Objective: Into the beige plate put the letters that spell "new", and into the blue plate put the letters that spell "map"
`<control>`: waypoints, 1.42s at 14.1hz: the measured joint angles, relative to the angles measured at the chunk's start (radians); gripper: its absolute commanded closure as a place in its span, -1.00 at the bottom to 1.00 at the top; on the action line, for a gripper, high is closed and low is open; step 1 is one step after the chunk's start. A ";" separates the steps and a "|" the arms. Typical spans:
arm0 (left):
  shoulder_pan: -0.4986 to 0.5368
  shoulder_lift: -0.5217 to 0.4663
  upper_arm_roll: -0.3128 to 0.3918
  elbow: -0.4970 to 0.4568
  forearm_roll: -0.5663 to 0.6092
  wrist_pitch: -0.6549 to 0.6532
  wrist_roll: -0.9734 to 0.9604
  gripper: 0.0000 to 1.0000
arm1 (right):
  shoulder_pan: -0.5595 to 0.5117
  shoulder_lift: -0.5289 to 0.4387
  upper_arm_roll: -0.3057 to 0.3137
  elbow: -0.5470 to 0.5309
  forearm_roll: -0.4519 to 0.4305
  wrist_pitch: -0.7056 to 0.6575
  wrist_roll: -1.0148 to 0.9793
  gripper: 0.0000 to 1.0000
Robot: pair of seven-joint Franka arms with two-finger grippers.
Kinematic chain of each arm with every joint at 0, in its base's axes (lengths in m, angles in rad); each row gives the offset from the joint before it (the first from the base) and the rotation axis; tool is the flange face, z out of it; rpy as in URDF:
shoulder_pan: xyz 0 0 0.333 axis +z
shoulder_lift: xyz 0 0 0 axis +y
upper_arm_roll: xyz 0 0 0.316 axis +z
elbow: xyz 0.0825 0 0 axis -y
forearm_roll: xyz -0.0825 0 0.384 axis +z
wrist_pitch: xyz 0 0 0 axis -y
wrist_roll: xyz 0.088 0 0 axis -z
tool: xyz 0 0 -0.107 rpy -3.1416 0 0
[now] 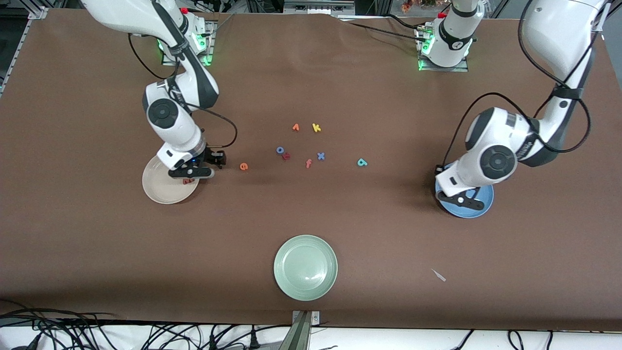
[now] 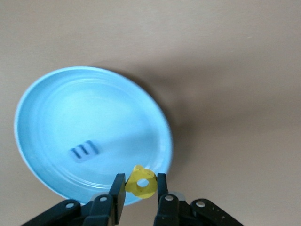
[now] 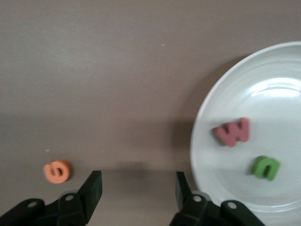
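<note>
The beige plate [image 1: 158,189] [image 3: 282,108] holds the pink-red w [image 3: 233,132] [image 1: 187,181] and the green n [image 3: 265,167]. My right gripper [image 1: 193,172] [image 3: 138,181] hangs open and empty just off that plate's rim, on the side where the orange e [image 1: 244,166] [image 3: 57,171] lies on the table. The blue m [image 2: 84,151] lies in the blue plate [image 1: 478,206] [image 2: 70,103]. My left gripper [image 1: 459,198] [image 2: 141,182] is over that plate's rim, shut on the yellow p [image 2: 141,183]. The teal a [image 1: 362,162] lies on the table.
A pale green plate [image 1: 305,267] stands near the front edge. Loose letters lie mid-table: an orange one [image 1: 295,127], yellow k [image 1: 316,128], blue o [image 1: 280,150], a dark red one [image 1: 286,156], orange f [image 1: 308,163], blue x [image 1: 320,156].
</note>
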 measured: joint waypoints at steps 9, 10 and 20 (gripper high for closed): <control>0.084 0.091 -0.011 -0.040 0.000 0.148 0.041 -1.00 | 0.166 0.084 -0.019 0.055 -0.075 0.035 0.240 -0.43; 0.085 0.089 -0.023 -0.038 0.000 0.147 0.041 -1.00 | 0.164 0.095 -0.027 0.056 -0.090 0.051 0.240 -0.43; -0.027 0.065 -0.247 -0.029 -0.001 0.112 -0.562 -1.00 | 0.183 0.128 -0.030 0.058 -0.103 0.102 0.262 -0.34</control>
